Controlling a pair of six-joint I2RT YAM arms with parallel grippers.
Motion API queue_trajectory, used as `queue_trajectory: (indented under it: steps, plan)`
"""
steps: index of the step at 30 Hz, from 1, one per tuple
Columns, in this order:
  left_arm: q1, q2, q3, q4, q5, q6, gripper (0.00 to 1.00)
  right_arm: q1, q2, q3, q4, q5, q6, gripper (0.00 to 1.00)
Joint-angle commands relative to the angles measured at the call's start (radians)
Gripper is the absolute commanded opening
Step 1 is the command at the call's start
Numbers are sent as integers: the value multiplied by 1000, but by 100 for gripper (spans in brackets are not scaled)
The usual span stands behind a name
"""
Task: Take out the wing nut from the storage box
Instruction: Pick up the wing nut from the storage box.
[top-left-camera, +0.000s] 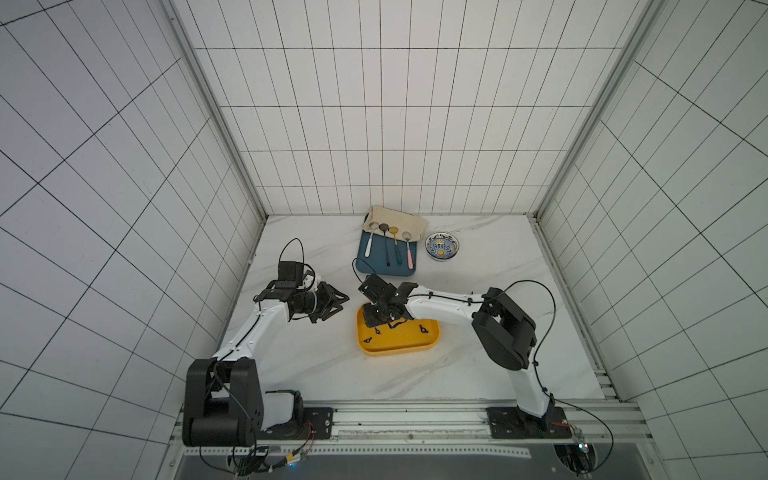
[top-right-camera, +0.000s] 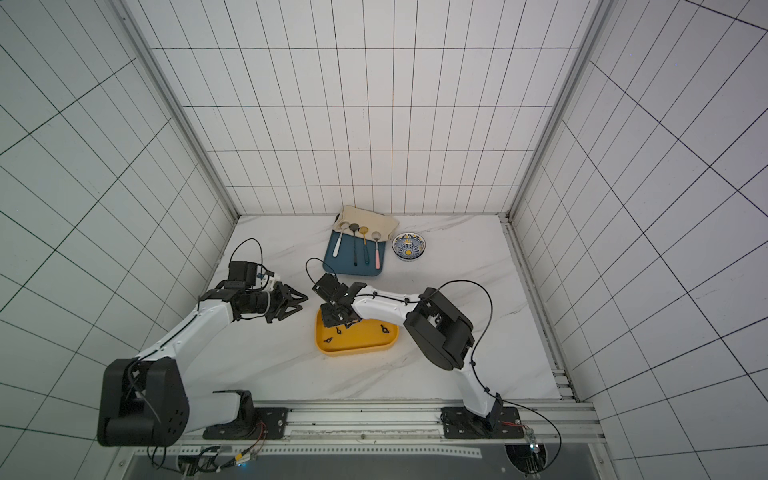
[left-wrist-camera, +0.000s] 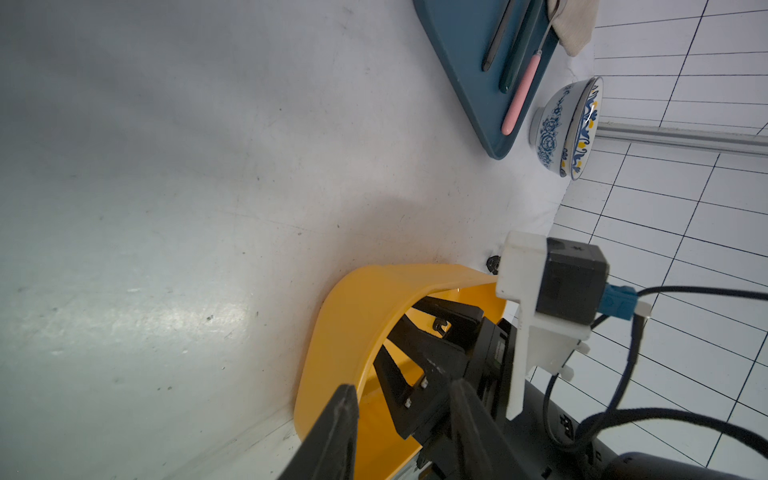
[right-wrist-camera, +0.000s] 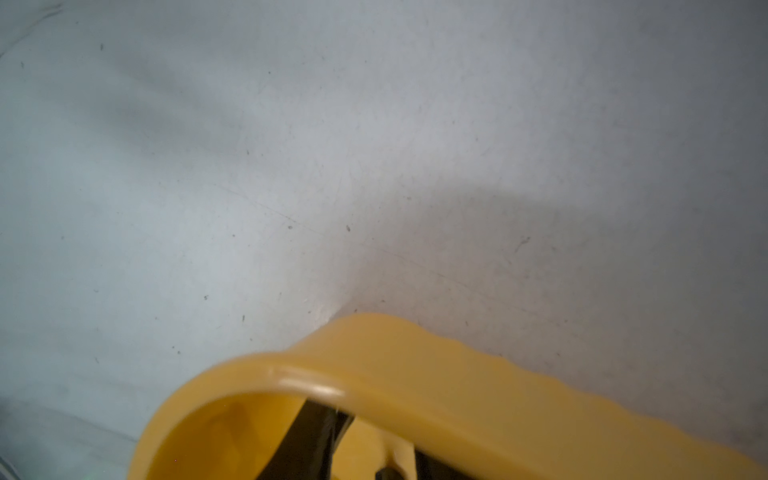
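Yellow box (top-left-camera: 415, 345): wing nuts (top-left-camera: 424, 329) loose inside; right gripper (top-left-camera: 371, 321) down in its corner, presumably picking (grip unclear); left gripper (top-left-camera: 338, 306) spread, waiting alongside.

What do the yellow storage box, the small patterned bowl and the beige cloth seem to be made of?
Storage box: probably plastic, smooth and slightly glossy; a soft highlight along its rounded rim.
Bowl: probably glazed ceramic; a sharp glint over the painted pattern.
Cloth: fabric, matte; it lies in soft folds.

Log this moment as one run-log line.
phase: reach | right end effector: open, inside storage box corner | left end effector: open, empty, beside box | wing nuts: three visible in box
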Motion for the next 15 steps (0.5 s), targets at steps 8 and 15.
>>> queue_trajectory:
  steps: [8, 15]
  plan:
    - [6, -9, -16, 27, 12, 20, 40, 2, 61, 79, -21, 6, -6, 34]
    - [6, -3, -18, 31, 14, 20, 40, 2, 91, 91, -36, 36, -8, 29]
